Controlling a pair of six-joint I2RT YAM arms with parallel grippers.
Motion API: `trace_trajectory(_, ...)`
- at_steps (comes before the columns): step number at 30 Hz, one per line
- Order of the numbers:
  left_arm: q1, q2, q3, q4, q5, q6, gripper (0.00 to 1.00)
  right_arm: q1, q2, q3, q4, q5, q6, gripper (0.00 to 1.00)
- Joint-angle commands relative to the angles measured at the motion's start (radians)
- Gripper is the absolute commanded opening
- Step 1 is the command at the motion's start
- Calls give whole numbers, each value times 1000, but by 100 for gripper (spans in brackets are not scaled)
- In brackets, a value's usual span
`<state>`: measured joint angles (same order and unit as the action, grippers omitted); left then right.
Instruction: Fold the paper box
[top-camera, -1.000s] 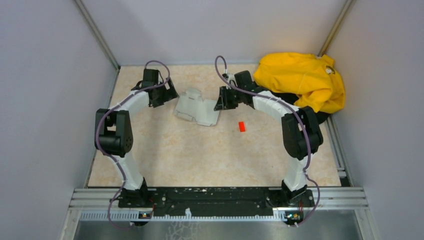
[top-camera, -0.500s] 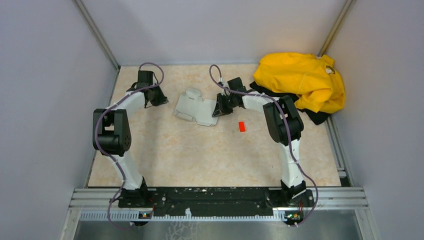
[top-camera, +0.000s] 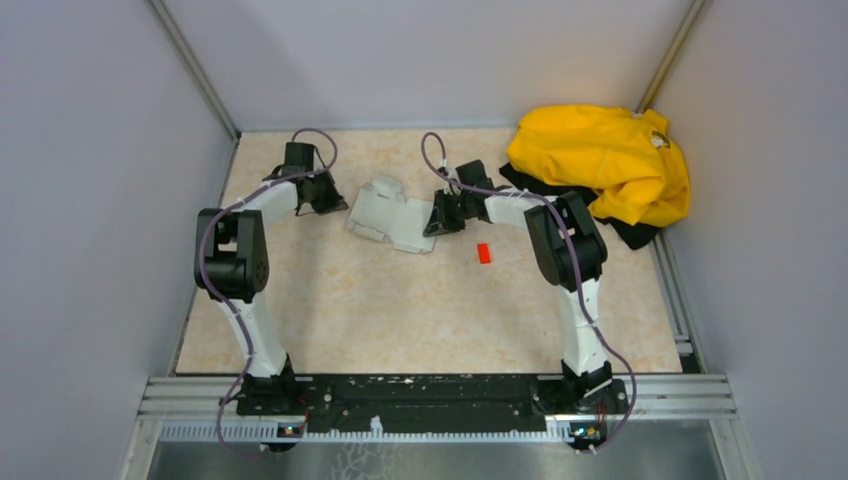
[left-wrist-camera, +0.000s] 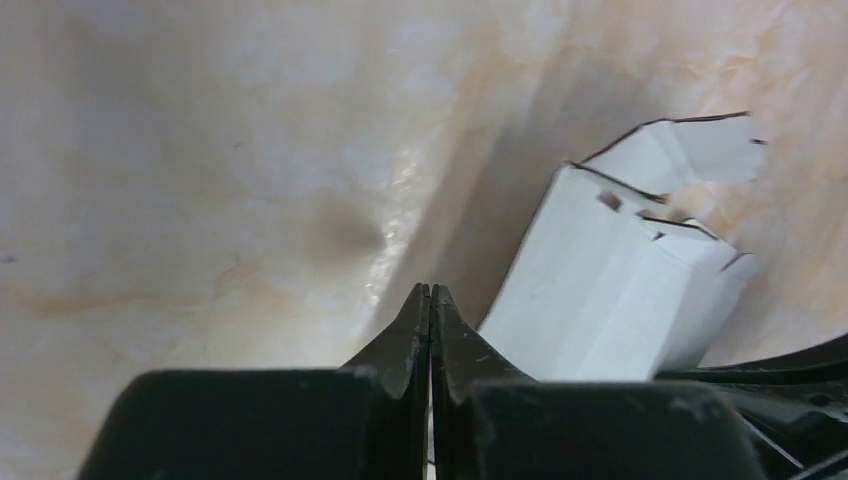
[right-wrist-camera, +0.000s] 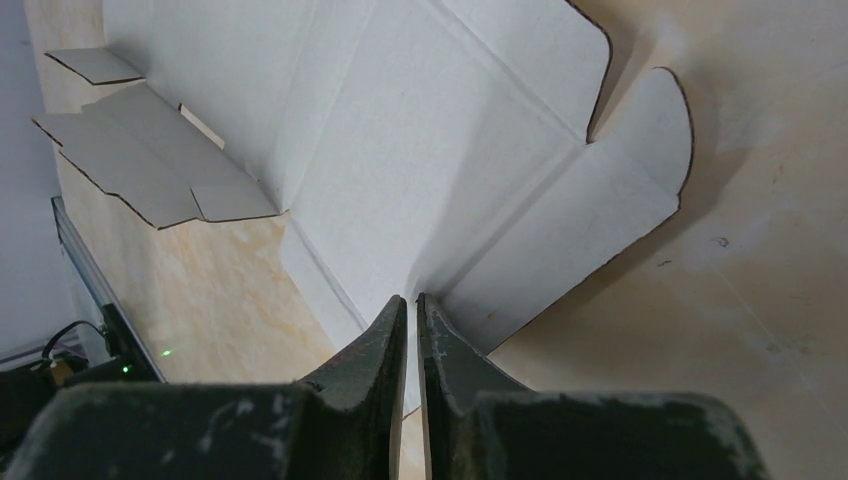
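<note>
Two arms are stretched over the beige marbled table (top-camera: 400, 310). Behind the right pincer (top-camera: 433, 222), off to its right, a crumpled yellow garment (top-camera: 600, 160) is heaped. Between both pincers the paper box (top-camera: 393, 215) is laid, a pale die-cut sheet with its flaps spread. Its right edge is pinched by the right pincer, whose jaws are drawn nearly together on the card. The left pincer (top-camera: 340, 206) is closed tight on nothing, its tips held just left of the box. A small red block (top-camera: 484, 253) is seen near the right pincer, on its base side.
</note>
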<state>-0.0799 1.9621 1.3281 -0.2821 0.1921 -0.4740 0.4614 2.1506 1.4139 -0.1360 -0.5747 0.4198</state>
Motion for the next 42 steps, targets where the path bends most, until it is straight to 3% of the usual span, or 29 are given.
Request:
trace_trajectory(1, -31, 18, 60, 39, 67, 9, 0, 14, 32, -19, 47, 14, 15, 9)
trace_trajectory(21, -105, -5, 70, 92, 91, 14, 1, 26, 75, -43, 116, 0, 55, 9)
trace_trajectory(26, -119, -16, 86, 63, 47, 31, 0, 26, 76, -49, 125, 0, 60, 9)
trace_trajectory(34, -103, -67, 81, -26, -135, 71, 5, 17, 40, -34, 69, 9, 19, 11)
trace_trajectory(42, -60, -89, 30, -9, -148, 66, 8, 4, 23, -12, 10, 18, -19, 12)
